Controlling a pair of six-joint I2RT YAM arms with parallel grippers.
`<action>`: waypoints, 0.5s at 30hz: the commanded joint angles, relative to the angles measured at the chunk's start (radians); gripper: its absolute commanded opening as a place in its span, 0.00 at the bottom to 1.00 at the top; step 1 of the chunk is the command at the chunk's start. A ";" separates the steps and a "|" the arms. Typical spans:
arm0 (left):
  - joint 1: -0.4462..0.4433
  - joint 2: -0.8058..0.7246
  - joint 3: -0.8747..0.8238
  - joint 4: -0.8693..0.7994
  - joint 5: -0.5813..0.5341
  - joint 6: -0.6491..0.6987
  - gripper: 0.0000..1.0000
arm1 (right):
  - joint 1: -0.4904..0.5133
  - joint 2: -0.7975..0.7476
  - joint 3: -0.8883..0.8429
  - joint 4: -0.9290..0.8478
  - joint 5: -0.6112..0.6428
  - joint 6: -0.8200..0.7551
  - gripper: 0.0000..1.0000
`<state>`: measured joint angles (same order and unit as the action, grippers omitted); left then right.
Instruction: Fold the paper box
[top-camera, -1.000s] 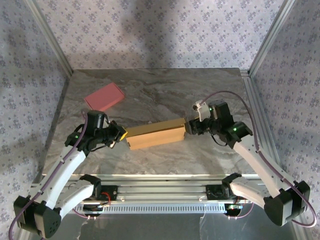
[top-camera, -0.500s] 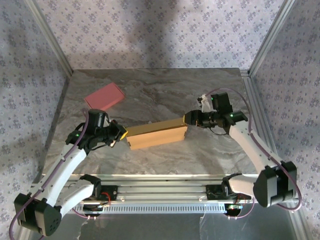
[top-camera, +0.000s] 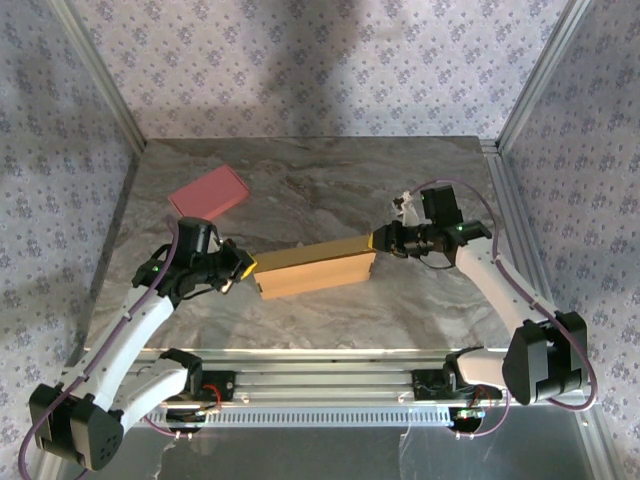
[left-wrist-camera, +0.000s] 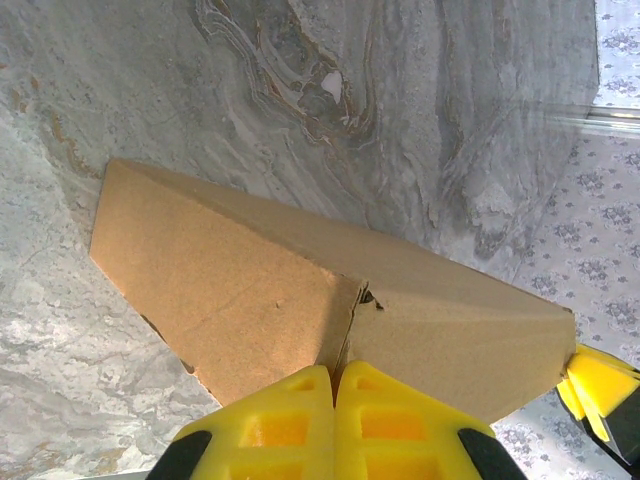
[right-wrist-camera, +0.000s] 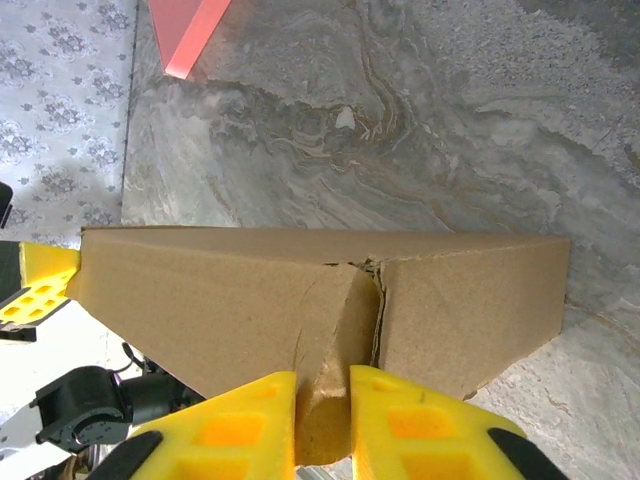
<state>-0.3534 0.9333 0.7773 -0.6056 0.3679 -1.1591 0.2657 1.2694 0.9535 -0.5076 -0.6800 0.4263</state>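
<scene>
Top external view: the paper box (top-camera: 315, 268), a long shallow rectangle of plain brown corrugated cardboard, is seen near the middle of the grey marble-patterned table top (top-camera: 330, 180). It lies slightly askew, its right end farther back than its left. A flat pink rectangle (top-camera: 208, 193) is noted at back left, well apart from it. The box is bracketed end to end by the two arms.

Left gripper (top-camera: 245, 266): in the left wrist view the yellow fingers are pressed together with nothing between them, tips set against the seam of the left end face.

Right gripper (top-camera: 378, 241): the jaws are drawn narrow. In the right wrist view a tab of cardboard at the right end's centre seam shows in the gap between the yellow fingers, not pinched.

The step in hand is judged to be the closing of the right end flap, with the left end braced. The body looks formed, and the ends appear to be what remains.

For a clean result:
- The tab should be led along its own crease and not pulled sideways, since a small ragged gap is visible at that seam and the board could tear there.
- The left fingers should be held square to the end face so the box is not slid or turned on the smooth top.
- End-to-end pressure should be matched and kept light, as a hard squeeze could buckle the long walls.
</scene>
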 joint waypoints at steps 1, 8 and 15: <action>0.004 0.024 -0.019 -0.117 -0.026 0.031 0.00 | -0.013 0.000 -0.053 -0.052 0.035 -0.014 0.15; 0.002 0.023 -0.036 -0.156 -0.039 0.075 0.00 | -0.013 -0.013 -0.109 -0.088 0.076 -0.052 0.08; -0.002 0.010 -0.052 -0.163 -0.047 0.084 0.00 | -0.006 -0.050 -0.083 -0.129 0.129 -0.087 0.34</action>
<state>-0.3534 0.9295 0.7750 -0.6189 0.3744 -1.1000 0.2634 1.2110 0.8925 -0.4797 -0.6727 0.3725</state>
